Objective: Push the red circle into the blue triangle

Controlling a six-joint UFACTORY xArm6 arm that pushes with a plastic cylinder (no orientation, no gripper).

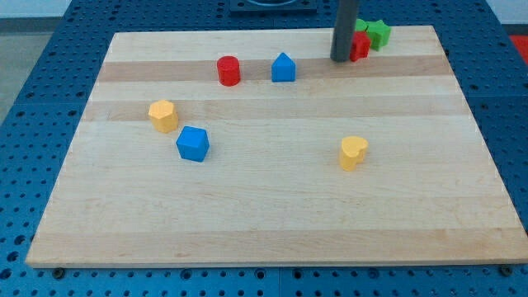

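Note:
The red circle [228,70] is a short red cylinder near the view's top, left of centre. The blue triangle [283,68] stands just to its right, with a small gap between them. My tip [341,59] is the lower end of the dark rod, at the view's top, right of the blue triangle. It stands right beside a red block [360,45] on that block's left. It is well to the right of the red circle, with the blue triangle between them.
A green block [378,33] sits behind the red block at the board's top edge. A yellow block [163,115] and a blue block [193,143] lie at the left. A yellow heart-like block [353,153] lies right of centre. The wooden board [264,214] rests on a blue perforated table.

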